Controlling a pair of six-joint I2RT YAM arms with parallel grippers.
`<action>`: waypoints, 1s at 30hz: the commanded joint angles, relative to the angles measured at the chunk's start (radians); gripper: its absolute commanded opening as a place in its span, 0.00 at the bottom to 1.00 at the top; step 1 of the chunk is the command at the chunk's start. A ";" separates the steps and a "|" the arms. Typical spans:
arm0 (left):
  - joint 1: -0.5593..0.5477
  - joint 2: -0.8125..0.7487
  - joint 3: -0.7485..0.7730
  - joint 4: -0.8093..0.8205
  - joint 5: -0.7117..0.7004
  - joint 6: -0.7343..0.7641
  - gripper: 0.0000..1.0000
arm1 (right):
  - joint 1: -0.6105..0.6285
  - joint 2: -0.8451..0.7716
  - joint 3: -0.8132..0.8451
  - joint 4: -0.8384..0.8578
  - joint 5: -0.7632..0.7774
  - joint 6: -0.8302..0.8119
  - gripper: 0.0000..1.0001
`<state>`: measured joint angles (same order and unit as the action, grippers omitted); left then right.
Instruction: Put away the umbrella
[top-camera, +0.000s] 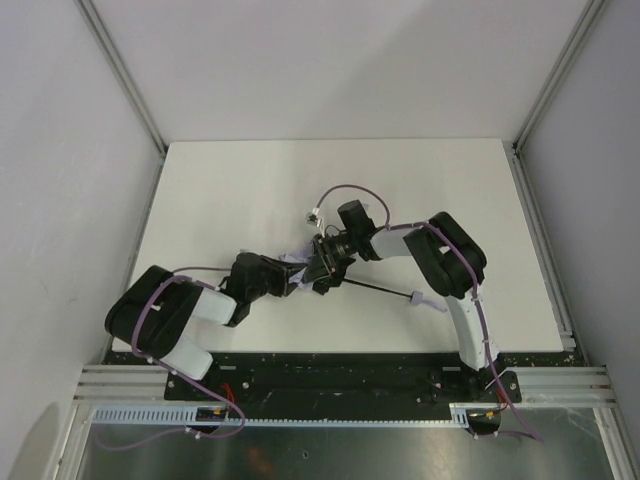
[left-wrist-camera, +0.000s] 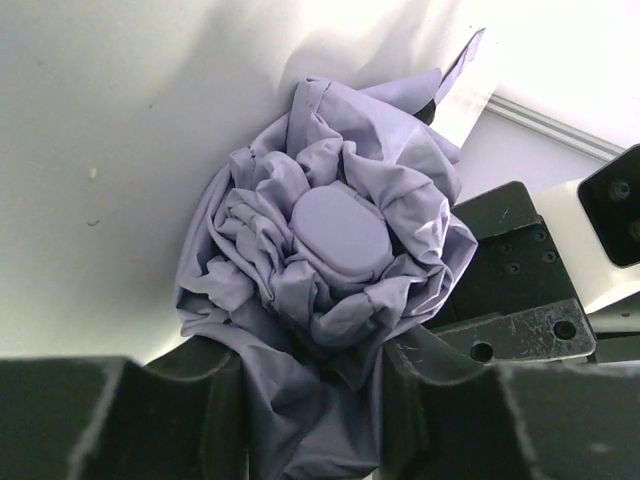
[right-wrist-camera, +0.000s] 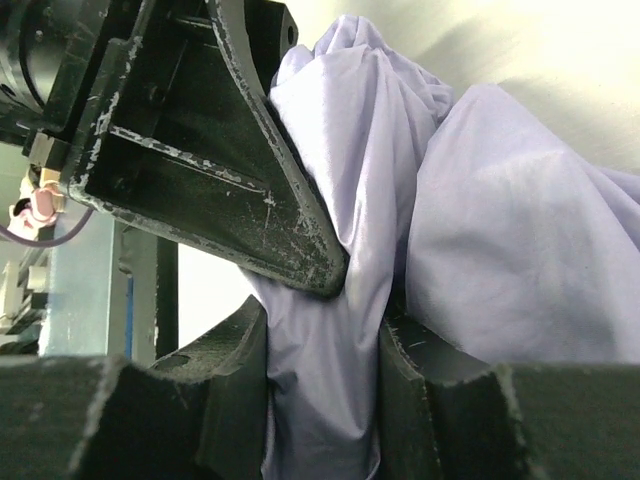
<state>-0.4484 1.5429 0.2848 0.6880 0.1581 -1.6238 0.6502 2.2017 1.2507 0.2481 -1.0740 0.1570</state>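
Note:
The umbrella (top-camera: 298, 262) lies mid-table, its pale lavender canopy bunched between both grippers. Its thin black shaft (top-camera: 380, 291) runs right to the small pale handle (top-camera: 426, 301). My left gripper (top-camera: 290, 280) comes from the left and my right gripper (top-camera: 322, 270) from the right, almost touching. In the left wrist view the crumpled canopy (left-wrist-camera: 330, 240) shows its round cap, and a fold fills the gap of the left gripper (left-wrist-camera: 312, 420), shut on it. In the right wrist view the right gripper (right-wrist-camera: 322, 400) is shut on another fold of fabric (right-wrist-camera: 500, 270).
The white table (top-camera: 230, 190) is walled left, right and back by grey panels. A purple cable (top-camera: 350, 190) loops over the right arm, ending in a small connector (top-camera: 315, 213). In the right wrist view the left gripper's black finger (right-wrist-camera: 210, 160) crosses close above my fingers.

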 joint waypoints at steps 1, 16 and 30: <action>-0.003 0.034 -0.021 0.020 -0.113 0.104 0.03 | 0.083 -0.038 -0.046 -0.247 -0.050 -0.096 0.14; -0.001 -0.025 -0.075 -0.008 -0.069 0.042 0.00 | 0.349 -0.447 -0.144 -0.352 1.277 -0.271 0.99; -0.007 -0.084 0.020 -0.271 0.003 0.014 0.00 | 0.490 -0.254 -0.191 -0.038 1.692 -0.503 0.80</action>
<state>-0.4530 1.4876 0.2878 0.6014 0.1608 -1.6234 1.1526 1.8763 1.0550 0.0990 0.4534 -0.3046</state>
